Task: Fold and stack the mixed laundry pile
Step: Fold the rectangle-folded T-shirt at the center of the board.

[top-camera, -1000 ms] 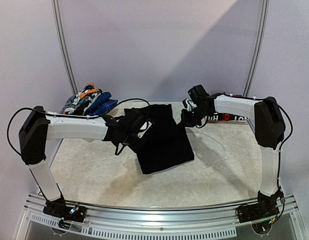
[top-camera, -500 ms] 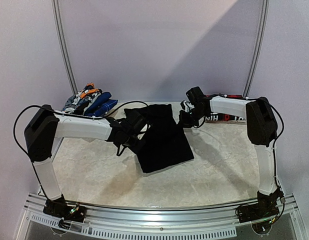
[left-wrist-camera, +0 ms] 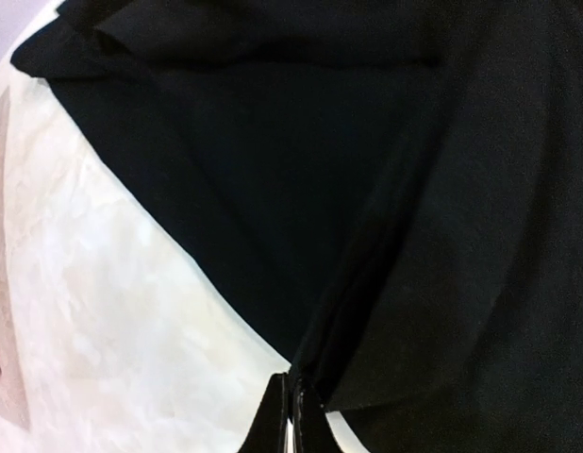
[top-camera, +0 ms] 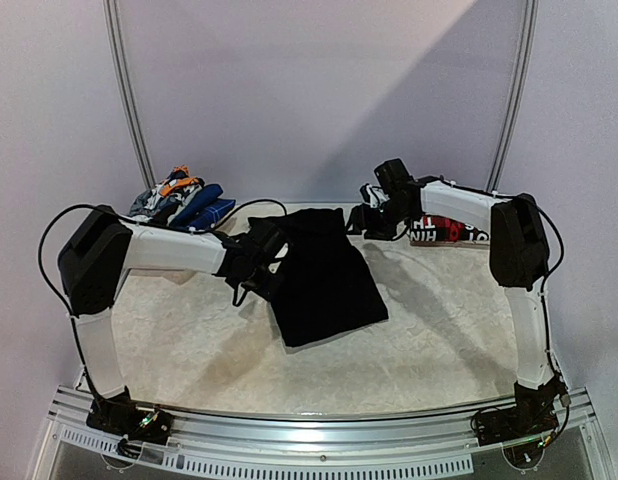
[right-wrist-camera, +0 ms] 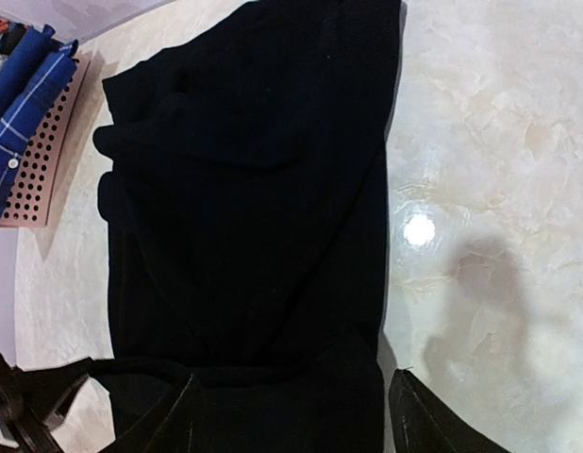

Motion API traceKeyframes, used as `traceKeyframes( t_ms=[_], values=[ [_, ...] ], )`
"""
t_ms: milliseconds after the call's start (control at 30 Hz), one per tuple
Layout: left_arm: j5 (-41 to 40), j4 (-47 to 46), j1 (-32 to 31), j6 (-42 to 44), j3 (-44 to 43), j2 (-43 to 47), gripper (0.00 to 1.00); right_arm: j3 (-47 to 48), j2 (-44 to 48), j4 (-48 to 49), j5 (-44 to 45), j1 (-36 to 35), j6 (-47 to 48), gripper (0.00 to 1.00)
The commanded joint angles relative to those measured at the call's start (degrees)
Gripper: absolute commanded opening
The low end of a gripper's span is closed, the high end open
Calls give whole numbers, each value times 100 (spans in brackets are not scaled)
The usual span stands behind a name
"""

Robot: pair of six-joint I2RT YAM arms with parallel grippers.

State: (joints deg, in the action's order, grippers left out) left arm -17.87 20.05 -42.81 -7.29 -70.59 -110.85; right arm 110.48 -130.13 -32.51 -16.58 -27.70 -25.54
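Black trousers lie folded in the middle of the table and fill most of the left wrist view and the right wrist view. My left gripper is shut on their left edge, the fingertips pinching a fold of black cloth. Over the trousers' back right corner my right gripper hangs open; its fingers stand wide apart above the cloth. The rest of the mixed laundry pile, with a blue plaid shirt, sits at the back left.
A pale lattice basket holds the pile at the back left corner. A folded piece with red, black and white print lies at the back right under the right arm. Bare marbled tabletop lies to the right and front.
My right gripper has opened, let go of the trousers' back corner and drawn back toward the wall. The left arm has shifted slightly, still holding the edge.
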Motion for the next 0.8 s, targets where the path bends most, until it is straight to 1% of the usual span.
traceKeyframes(
  t_ms=[0,33,200,300,367,400,433,500,567,633,767],
  values=[
    [120,-63,225,-224,-201,-195,0,-218,312,-141,178,19,139,69],
    [99,-100,241,-222,-201,-200,0,-433,465,-52,190,19,153,69],
    [-152,-173,319,-333,-313,-231,12,-1786,1169,683,-73,19,116,69],
    [-410,-160,341,-425,-401,-129,27,-2468,1536,1028,-317,13,102,68],
    [-531,-195,343,-463,-346,31,44,-2853,1814,1208,-426,3,97,66],
    [-527,-237,339,-479,-291,126,50,-3010,1905,1282,-458,-5,87,66],
    [-496,-278,335,-483,-222,240,56,-3175,2023,1380,-485,-25,78,65],
    [-387,-388,319,-501,-37,494,64,-3436,2228,1509,-533,-71,76,65],
    [-274,-506,288,-508,177,781,67,-3628,2355,1599,-604,-145,100,64],
    [-113,-643,229,-474,405,1073,67,-3715,2414,1715,-727,-202,155,64],
    [441,-784,72,-327,675,1421,59,-3664,2269,1823,-943,-284,213,62]
  ],
)
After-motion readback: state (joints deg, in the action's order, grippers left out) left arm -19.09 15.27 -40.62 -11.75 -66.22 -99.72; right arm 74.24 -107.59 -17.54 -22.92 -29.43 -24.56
